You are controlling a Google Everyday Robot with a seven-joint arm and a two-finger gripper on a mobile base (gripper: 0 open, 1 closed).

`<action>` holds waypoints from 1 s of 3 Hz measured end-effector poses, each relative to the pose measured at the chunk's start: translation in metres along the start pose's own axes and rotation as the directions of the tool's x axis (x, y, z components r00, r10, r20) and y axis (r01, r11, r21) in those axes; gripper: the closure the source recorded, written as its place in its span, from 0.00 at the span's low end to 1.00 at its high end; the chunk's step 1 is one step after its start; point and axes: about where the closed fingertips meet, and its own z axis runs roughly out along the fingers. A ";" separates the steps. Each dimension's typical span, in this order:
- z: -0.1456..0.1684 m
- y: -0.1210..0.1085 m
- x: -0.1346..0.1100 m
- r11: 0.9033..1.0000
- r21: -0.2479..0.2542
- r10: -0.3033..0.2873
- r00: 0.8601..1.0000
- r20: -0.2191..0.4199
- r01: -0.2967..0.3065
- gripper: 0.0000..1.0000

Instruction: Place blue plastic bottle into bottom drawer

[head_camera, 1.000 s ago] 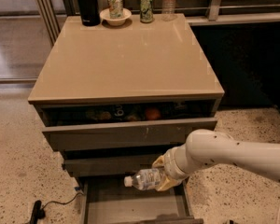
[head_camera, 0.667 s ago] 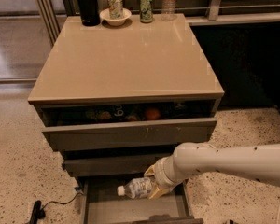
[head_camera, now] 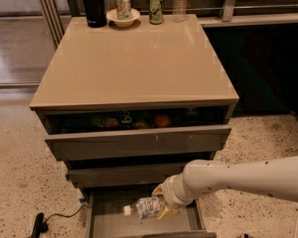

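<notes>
Claw [head_camera: 160,204] gripping blue plastic bottle [head_camera: 144,208] over bottom drawer [head_camera: 108,223], front cut off

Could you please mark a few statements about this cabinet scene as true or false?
1. The gripper is closed on the blue plastic bottle above the open bottom drawer. True.
2. The bottle's white cap points toward the picture's right. False: it points left, away from the arm.
3. A can stands in the white bowl on the cabinet top. True.
4. The top drawer is fully shut. False: it is partly open, and fruit shows inside.
5. The black flask stands at the front edge of the cabinet top. False: it stands at the back left corner.
</notes>
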 end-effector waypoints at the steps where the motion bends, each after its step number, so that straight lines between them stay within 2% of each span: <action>1: 0.025 0.022 0.007 0.999 -0.023 0.042 0.999 0.025 -0.041 1.00; 2: 0.063 0.045 0.023 0.997 -0.022 0.071 0.996 0.050 -0.069 1.00; 3: 0.100 0.053 0.039 0.998 -0.004 0.069 0.996 0.064 -0.069 1.00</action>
